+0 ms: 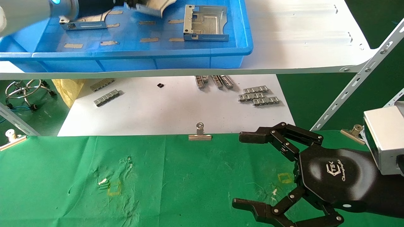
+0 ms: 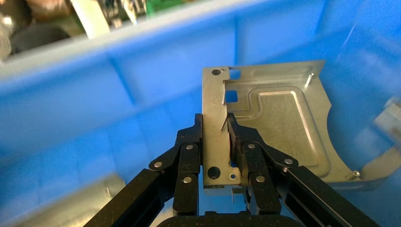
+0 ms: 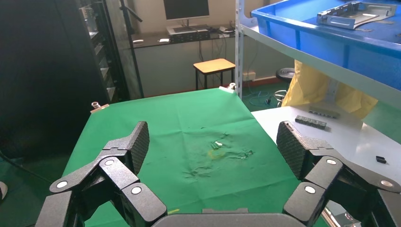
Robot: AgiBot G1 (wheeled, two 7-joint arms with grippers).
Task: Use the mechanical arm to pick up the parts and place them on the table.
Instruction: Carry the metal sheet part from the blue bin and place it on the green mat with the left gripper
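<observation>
Blue plastic bin [image 1: 132,56] sits up on the white shelf board [image 1: 300,41], and the left claw [image 2: 216,142] is down inside it. Its black fingers [image 2: 189,151] are squeezed onto the folded side wall of a silver metal bracket [image 2: 279,118], one finger on each side of the thin wall. From the head camera that bracket [image 1: 154,8] shows only as a pale corner at the very top, just under the left arm, so I cannot tell if it is touching the bin floor.

Two more brackets are in the bin. One square bracket [image 1: 205,23] lies flat near the bin's right end. Another bracket [image 1: 83,22] lies near the left end, partly hidden by the arm. Small tan patches dot the bin floor around them.

The right claw [image 1: 249,171] is high over the green tabletop [image 1: 173,176], on its right side. Its fingers [image 3: 125,146] are spread wide apart and hold nothing. The cloth is wrinkled and has little yellow squares on it. A metal binder clip [image 1: 200,134] grips the far edge of the tabletop.

Past that edge is a lower white board [image 1: 164,110] with small grey ribbed strips [image 1: 258,96] lying on it.
</observation>
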